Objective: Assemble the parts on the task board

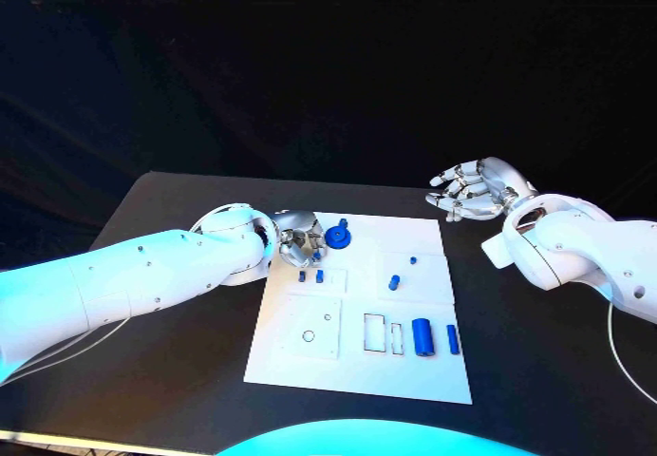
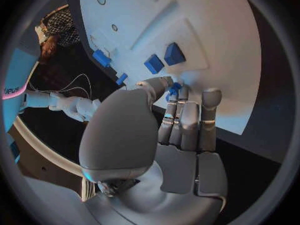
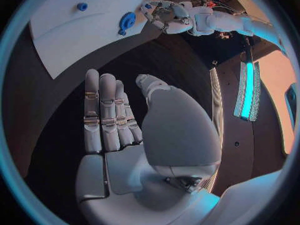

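Blue parts (image 1: 423, 336) lie near; left hand (image 1: 300, 238) pinches a blue part (image 2: 174, 88); right hand (image 1: 470, 188) spread.

Both arms are white, with smooth rounded shells that swell into bulbous housings near the wrists. Small dark screws dot the left arm (image 1: 137, 280) in a scattered row; a few also mark the right arm (image 1: 589, 252). A thin pale cable loops at the left wrist, and another trails under that arm. A thin cable also hangs beneath the right arm. The left hand (image 1: 299, 237) and right hand (image 1: 470, 188) are polished silver, their fingers built of jointed metal segments, with broad grey palm plates.
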